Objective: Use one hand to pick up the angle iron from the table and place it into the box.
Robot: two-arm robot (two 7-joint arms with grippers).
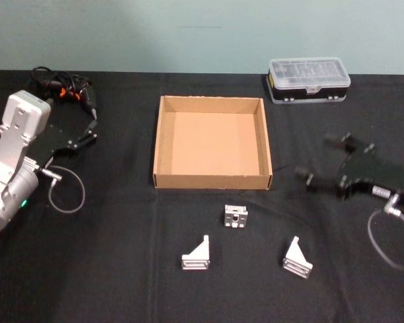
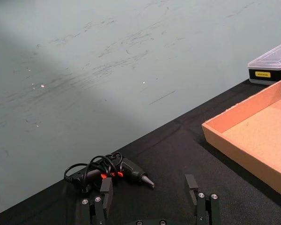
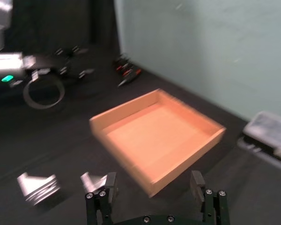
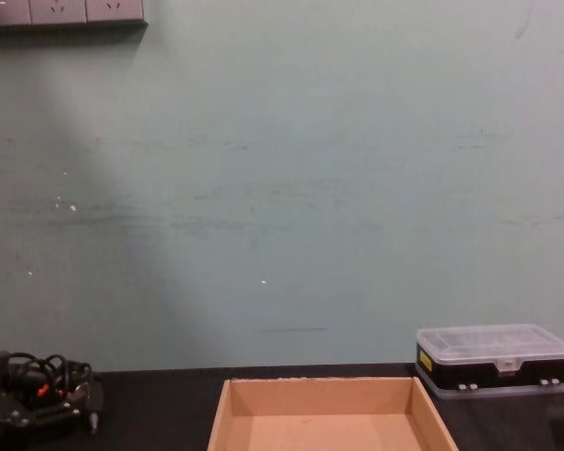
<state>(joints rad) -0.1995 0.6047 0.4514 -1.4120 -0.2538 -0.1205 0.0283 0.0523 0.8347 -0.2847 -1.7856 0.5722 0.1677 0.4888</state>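
Head view, from left to right: the left gripper [image 1: 89, 132] hangs over the left side of the table [image 1: 121, 282], well apart from the box, its fingers spread wide and holding nothing. The left wrist view shows the same wide gap in the left gripper [image 2: 149, 188]. Just behind it, near the table's far edge, lies a black corded tool [image 1: 66, 91] with orange marks.

The box [image 1: 209, 180] sits at the centre of the table, open side up.

Three angle irons lie on the table in front of the box, none touching it or one another. The left angle iron [image 1: 196, 256] has its ribbed flange running left to right, and its sloped side rises to a peak at the right end. The middle angle iron [image 1: 236, 217], nearest the box's front wall, shows a squarish face with a slot to the camera. The right angle iron [image 1: 297, 258] is turned at a diagonal, its peak pointing toward the box.

A plastic case [image 1: 309, 79] with a clear lid stands behind the box's right corner.

The right gripper [image 1: 320, 159] hovers to the right of the box, pointing left, fingers wide apart and holding nothing. The right wrist view shows the right gripper [image 3: 153, 183] the same way.
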